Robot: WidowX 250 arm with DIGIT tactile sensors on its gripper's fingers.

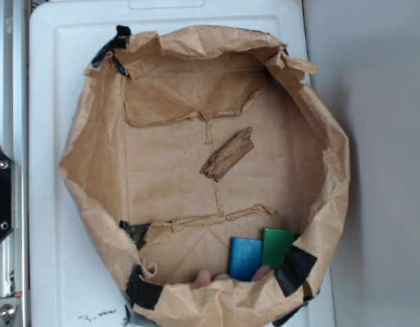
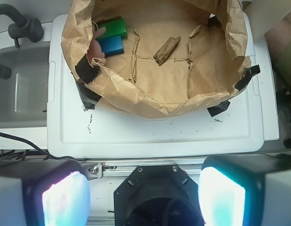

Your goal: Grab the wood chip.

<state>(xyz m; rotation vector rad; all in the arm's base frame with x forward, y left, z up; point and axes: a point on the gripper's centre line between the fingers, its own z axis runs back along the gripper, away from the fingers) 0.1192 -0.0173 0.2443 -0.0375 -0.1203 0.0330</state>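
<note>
Currently the gripper (image 2: 144,190) has its two fingers spread wide apart, holding nothing, well clear of the wood chip (image 1: 227,154), which lies near the centre of the paper bag's (image 1: 94,157) floor. In the exterior view, the chip's long axis runs diagonally, lower-left to upper-right. A blue block (image 1: 245,258) and green block (image 1: 278,247) rest side by side against the bag's wall.

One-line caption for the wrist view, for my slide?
Open gripper held back from a crumpled brown paper bag holding a rough brown wood chip beside blue and green blocks.
</note>
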